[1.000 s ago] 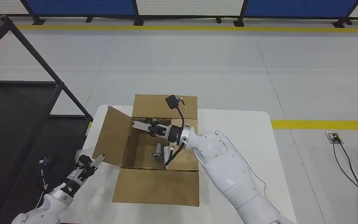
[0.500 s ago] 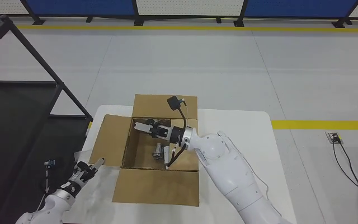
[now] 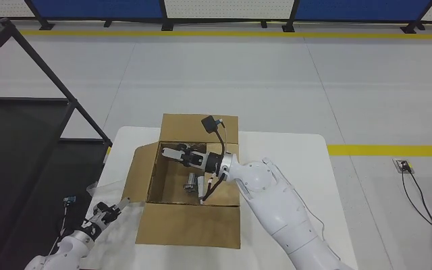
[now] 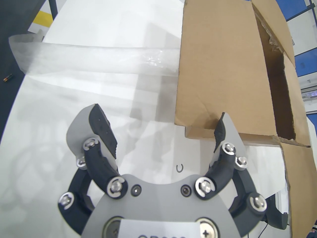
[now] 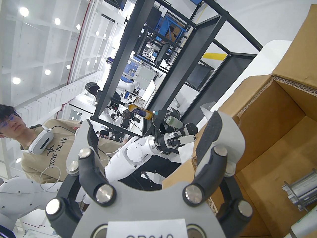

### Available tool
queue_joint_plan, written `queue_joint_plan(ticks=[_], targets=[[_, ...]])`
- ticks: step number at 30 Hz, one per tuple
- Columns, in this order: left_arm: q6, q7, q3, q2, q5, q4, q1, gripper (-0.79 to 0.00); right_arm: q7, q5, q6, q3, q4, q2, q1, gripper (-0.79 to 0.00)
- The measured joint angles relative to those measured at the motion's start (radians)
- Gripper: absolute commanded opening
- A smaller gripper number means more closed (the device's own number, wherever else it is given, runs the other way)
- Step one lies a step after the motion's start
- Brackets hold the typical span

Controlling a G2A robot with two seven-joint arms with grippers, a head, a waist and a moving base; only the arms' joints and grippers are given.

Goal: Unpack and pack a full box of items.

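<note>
Brown corrugated cardboard box (image 3: 189,226): your right hand (image 3: 170,152) gapes wide above it; grip the silver ribbed cylinder (image 5: 298,187), probably rigid and slick, mid-body.

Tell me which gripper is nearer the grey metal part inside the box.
Right. The right gripper is over the cardboard box's opening, close to the grey metal part; the left gripper is outside the box, over the table beyond its side wall.

Seemingly a robotics lab or factory hall: pale floor (image 3: 270,81) with yellow tape lines (image 3: 223,33), blue partition panels (image 3: 94,8), black metal racks (image 5: 128,38), high ceiling lights (image 5: 24,11).
</note>
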Motion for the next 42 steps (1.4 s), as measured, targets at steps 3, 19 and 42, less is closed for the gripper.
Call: queue_joint_plan(ticks=[3,19,42], targets=[[-0.008,0.004,-0.002,-0.001,0.001,-0.002,0.003,0.000,0.000,0.001,0.001,-0.001,-0.002,0.001,-0.001,0.000],[-0.079,0.078,-0.101,-0.003,-0.056,-0.169,0.114,0.000,0.001,0.005,0.004,-0.006,-0.012,0.008,-0.007,0.000],[-0.199,0.092,-0.214,-0.016,-0.210,-0.517,0.303,0.000,0.008,-0.044,-0.002,0.045,-0.109,0.044,-0.068,0.000]])
